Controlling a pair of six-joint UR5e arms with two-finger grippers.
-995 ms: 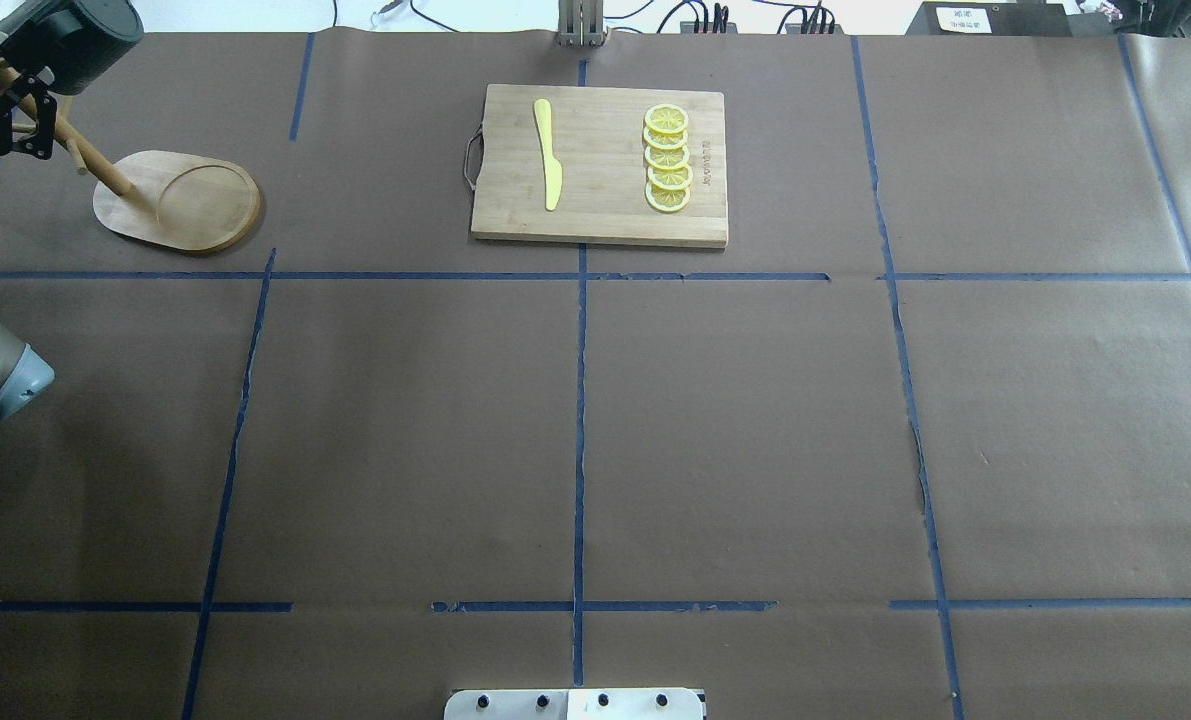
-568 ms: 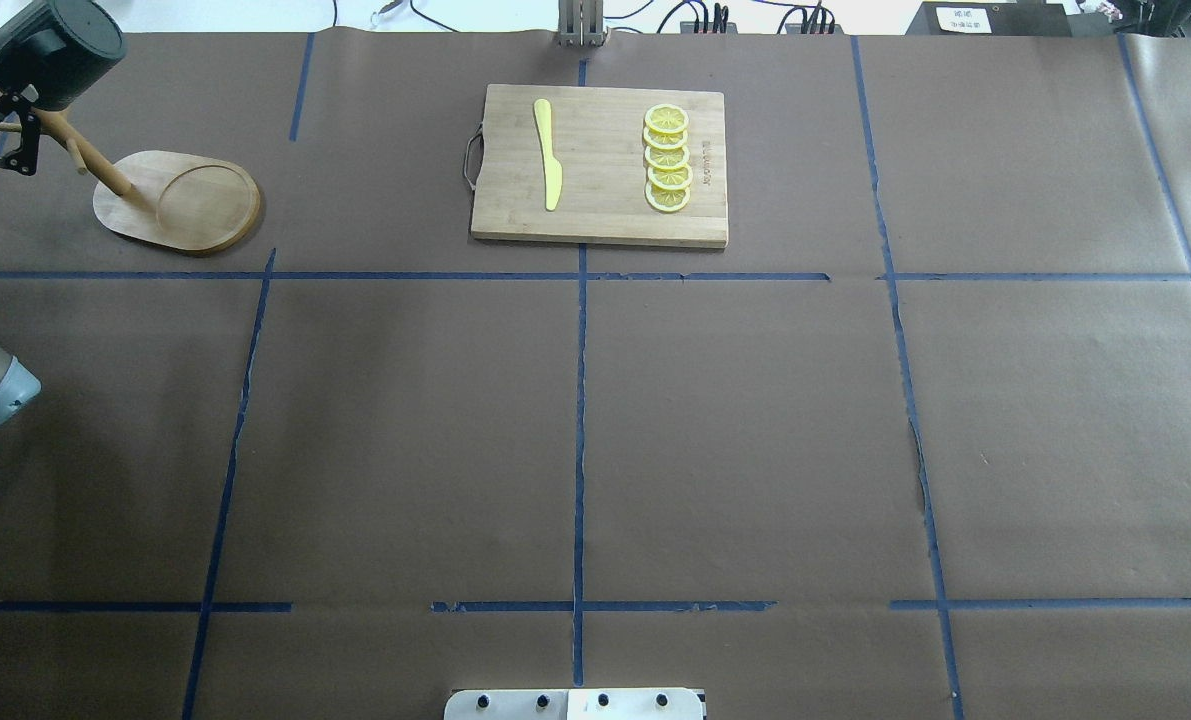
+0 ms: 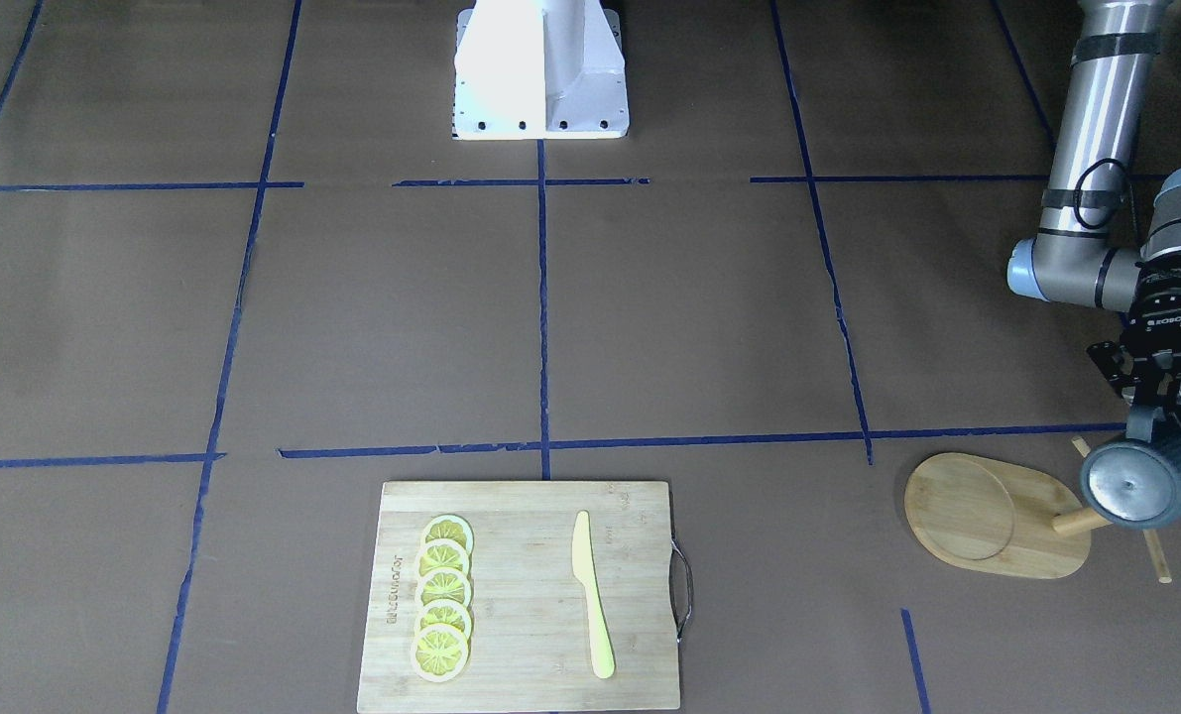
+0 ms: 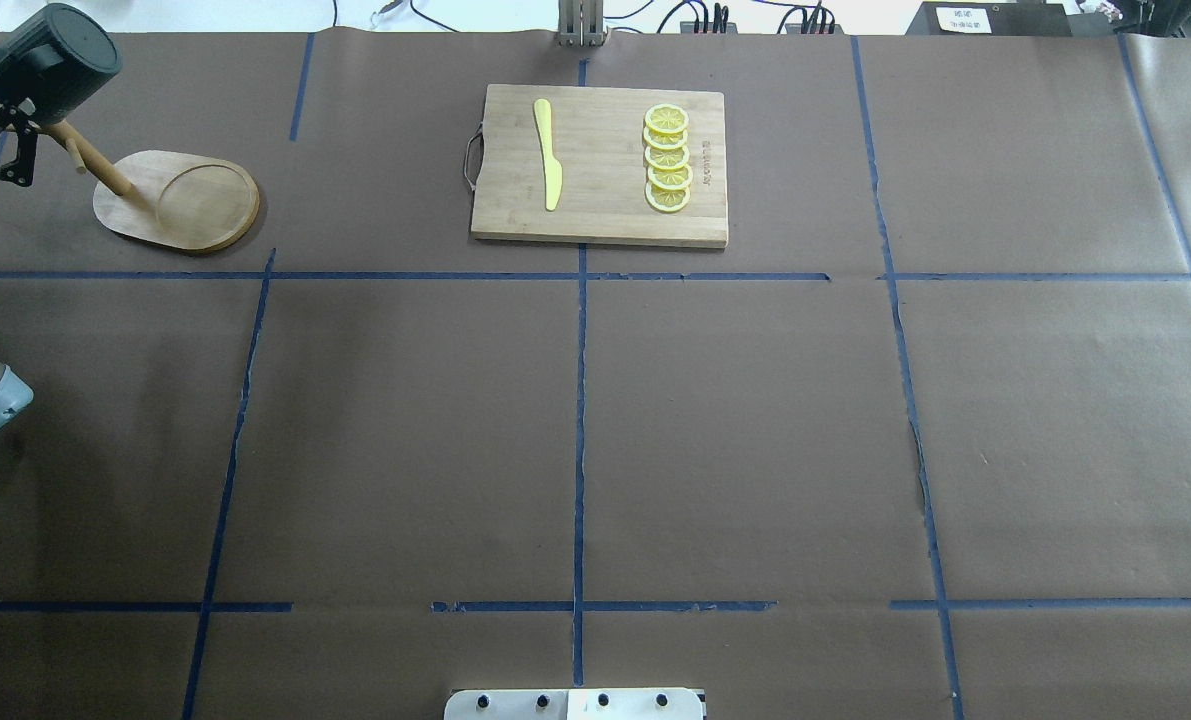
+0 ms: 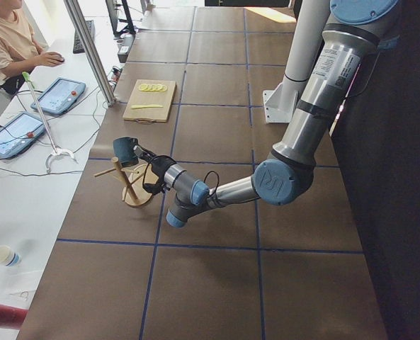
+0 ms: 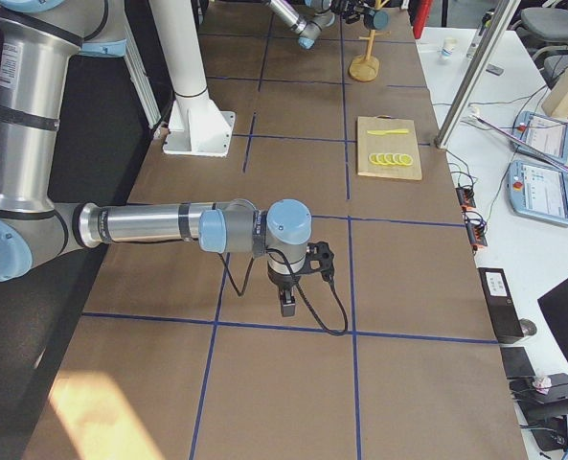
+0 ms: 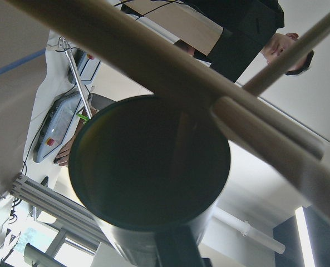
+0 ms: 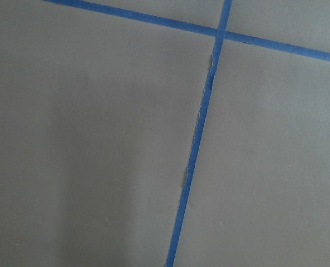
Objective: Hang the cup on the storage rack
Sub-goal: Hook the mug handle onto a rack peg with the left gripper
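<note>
Cup (image 3: 1140,483), pinched by left gripper (image 3: 1157,412) jaws, lies on its side just beyond them, beside storage rack (image 3: 1031,547) post.

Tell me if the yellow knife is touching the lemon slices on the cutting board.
No, the yellow knife lies apart from the lemon slices, with bare cutting board between them.

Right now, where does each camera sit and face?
Front-facing: across the table, facing the robot's base; left arm at right.
Overhead: above the robot's base, looking forward-down; left arm at left edge.
Left side: table's left end; left arm near.
Right side: opposite end; right arm near.
Left wrist: into the cup, past the storage rack.
Right wrist: down at blue tape; no body.
Front-facing and overhead share the cutting board.
</note>
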